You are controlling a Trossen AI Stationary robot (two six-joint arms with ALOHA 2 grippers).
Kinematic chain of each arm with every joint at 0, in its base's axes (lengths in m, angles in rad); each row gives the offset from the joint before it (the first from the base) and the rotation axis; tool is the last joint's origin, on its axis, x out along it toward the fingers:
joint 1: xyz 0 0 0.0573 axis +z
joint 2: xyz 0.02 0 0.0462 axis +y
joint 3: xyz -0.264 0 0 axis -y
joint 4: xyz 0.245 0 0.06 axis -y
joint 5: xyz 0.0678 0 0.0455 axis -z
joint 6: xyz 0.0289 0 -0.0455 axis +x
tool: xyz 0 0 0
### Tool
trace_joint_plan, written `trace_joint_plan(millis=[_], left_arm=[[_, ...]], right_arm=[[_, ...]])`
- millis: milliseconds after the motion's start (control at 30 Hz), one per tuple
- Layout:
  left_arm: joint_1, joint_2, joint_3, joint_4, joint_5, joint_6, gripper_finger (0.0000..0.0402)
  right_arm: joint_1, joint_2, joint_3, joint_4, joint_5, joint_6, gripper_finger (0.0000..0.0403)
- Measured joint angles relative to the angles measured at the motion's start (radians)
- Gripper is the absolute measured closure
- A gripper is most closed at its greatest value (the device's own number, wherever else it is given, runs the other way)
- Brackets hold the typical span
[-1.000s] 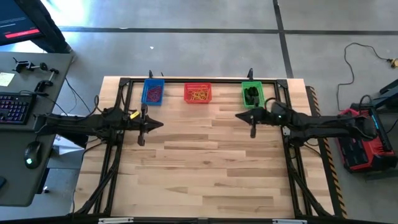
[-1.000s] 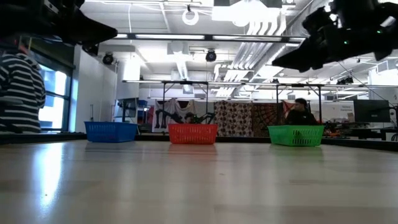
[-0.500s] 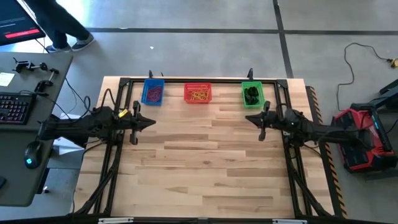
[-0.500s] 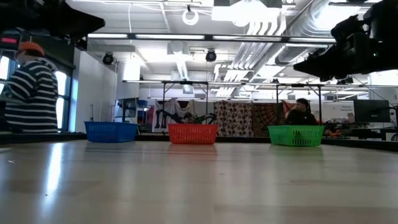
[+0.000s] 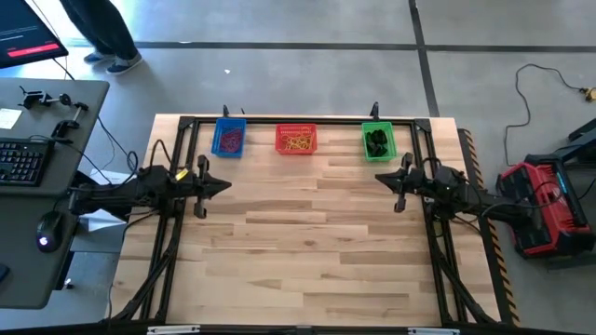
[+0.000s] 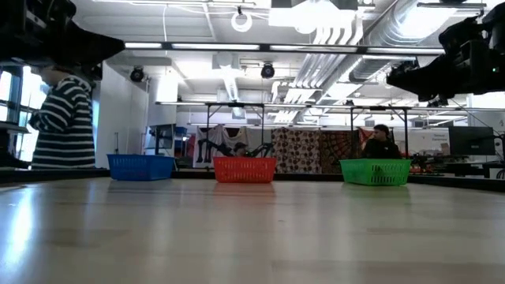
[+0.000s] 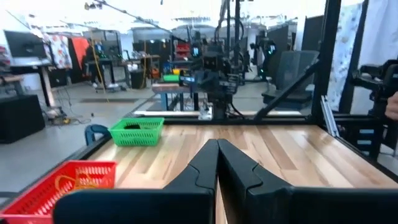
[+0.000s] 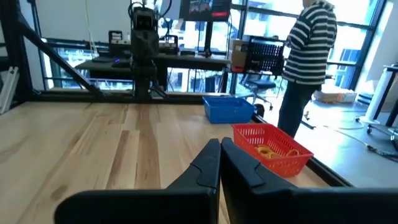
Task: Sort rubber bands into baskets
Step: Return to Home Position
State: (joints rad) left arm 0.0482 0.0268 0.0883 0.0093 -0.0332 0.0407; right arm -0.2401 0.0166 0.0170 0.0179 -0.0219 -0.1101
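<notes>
1. The rubber bands are in the three baskets at the far edge of the counter (image 5: 307,251). I see no bands on the wood.
2. The blue basket (image 5: 216,138) is on the left and holds purplish bands (image 5: 230,141).
3. The red basket (image 5: 296,127) is in the middle and holds yellow bands (image 5: 296,141). My right wrist view shows them too, lying in the bottom of it.
4. The green basket (image 5: 365,141) is on the right and holds short dark bands (image 5: 377,142).
5. The baskets stand in a row, each one apart from the next.
6. My left arm (image 5: 140,189) reaches in from the left side of the counter. My left jaws are up in the air, near the blue basket but not touching it.
7. My left jaws are clenched. The two dark fingers (image 7: 202,171) press together with nothing between them.
8. My right arm (image 5: 456,191) reaches in from the right side. My right jaws are up in the air, near the green basket but apart from it.
9. My right jaws are clenched too. Their fingers (image 8: 202,171) touch and grip nothing.
10. A person in a striped top (image 6: 67,118) stands past the counter, on the blue basket's side.
</notes>
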Motion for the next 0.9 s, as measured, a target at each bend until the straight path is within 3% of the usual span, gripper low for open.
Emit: trace_joint_plan(millis=[200, 400, 667, 900], left_arm=[[0.000, -0.021, -0.005, -0.041, -0.013, -0.002, 0.0401], [0.000, -0.024, -0.074, 0.053, -0.012, 0.006, 0.0401], [0.003, -0.024, -0.077, 0.056, -0.010, 0.022, 0.0401], [0.002, -0.024, -0.026, -0.064, 0.022, 0.018, 0.0401]], right_arm=[[-0.002, -0.016, 0.000, -0.016, -0.017, 0.001, 0.0403], [-0.002, -0.016, 0.000, -0.003, -0.032, 0.008, 0.0403], [-0.002, -0.012, -0.007, 0.008, -0.039, 0.025, 0.0403], [-0.002, -0.016, -0.007, 0.007, -0.031, -0.008, 0.0403]])
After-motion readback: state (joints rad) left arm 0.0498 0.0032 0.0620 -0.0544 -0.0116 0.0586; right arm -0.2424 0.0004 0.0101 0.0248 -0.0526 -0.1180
